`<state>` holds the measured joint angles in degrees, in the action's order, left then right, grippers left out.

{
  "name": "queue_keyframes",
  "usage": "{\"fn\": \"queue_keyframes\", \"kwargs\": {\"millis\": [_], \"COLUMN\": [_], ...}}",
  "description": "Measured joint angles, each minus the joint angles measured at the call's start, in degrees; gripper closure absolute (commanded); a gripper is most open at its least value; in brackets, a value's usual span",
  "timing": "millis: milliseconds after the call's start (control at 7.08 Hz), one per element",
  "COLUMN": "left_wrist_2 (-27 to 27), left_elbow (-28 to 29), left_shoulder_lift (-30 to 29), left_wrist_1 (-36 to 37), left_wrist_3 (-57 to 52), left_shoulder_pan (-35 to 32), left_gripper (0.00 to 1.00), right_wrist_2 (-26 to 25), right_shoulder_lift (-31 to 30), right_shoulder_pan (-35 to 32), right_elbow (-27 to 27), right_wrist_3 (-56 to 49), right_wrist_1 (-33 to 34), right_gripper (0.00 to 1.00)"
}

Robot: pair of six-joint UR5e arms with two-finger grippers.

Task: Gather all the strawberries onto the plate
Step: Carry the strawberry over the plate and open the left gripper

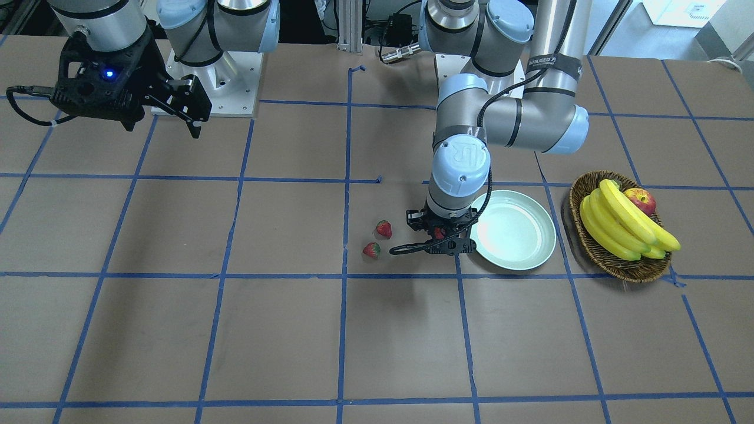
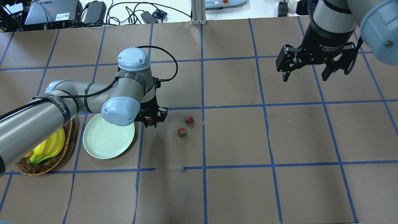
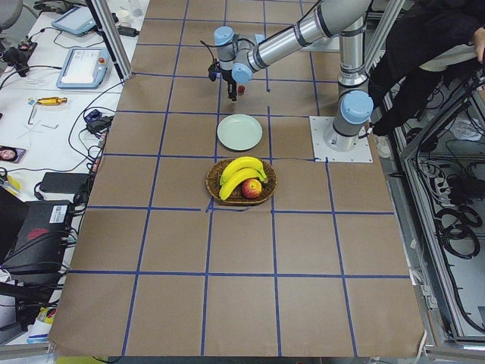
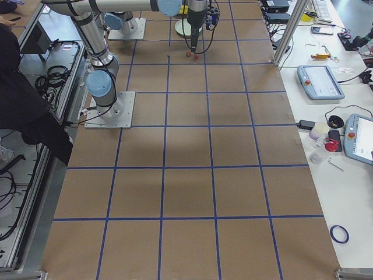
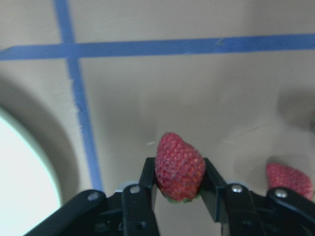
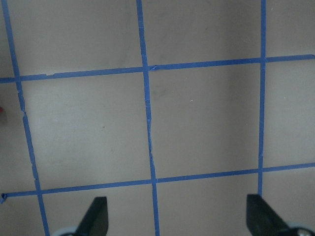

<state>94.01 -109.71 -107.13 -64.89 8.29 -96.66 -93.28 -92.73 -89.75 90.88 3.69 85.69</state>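
Note:
My left gripper (image 5: 179,172) is shut on a red strawberry (image 5: 179,164), held above the table just beside the plate's rim; it also shows in the overhead view (image 2: 150,121). The pale mint plate (image 2: 107,138) lies empty on the table, seen also at the left edge of the left wrist view (image 5: 19,172). Two more strawberries lie on the table beyond the gripper, one (image 2: 188,119) farther and one (image 2: 182,132) nearer; one shows in the left wrist view (image 5: 289,179). My right gripper (image 2: 306,70) is open and empty, high over the far side.
A brown wicker basket (image 2: 43,165) with bananas (image 2: 49,147) stands beside the plate, away from the strawberries; an apple (image 1: 641,200) lies in it. Blue tape lines (image 2: 202,109) grid the brown table cover.

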Motion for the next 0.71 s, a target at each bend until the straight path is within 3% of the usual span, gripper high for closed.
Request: {"fn": "queue_keyframes", "kwargs": {"millis": [565, 707], "left_wrist_2": [2.5, 3.2], "left_elbow": [-4.3, -5.1], "left_shoulder_lift": [4.1, 3.9], "left_wrist_1": [-6.1, -6.0], "left_wrist_3": [-15.7, -18.1], "left_shoulder_pan": [12.1, 14.2], "left_gripper": [0.91, 0.8], "right_wrist_2": [0.0, 0.0], "right_shoulder_lift": [0.0, 0.0], "right_shoulder_pan": [-0.1, -0.1], "right_elbow": [0.1, 0.1], "right_wrist_3": [0.1, 0.1], "right_wrist_1": [0.0, 0.1], "right_gripper": [0.0, 0.0]}}
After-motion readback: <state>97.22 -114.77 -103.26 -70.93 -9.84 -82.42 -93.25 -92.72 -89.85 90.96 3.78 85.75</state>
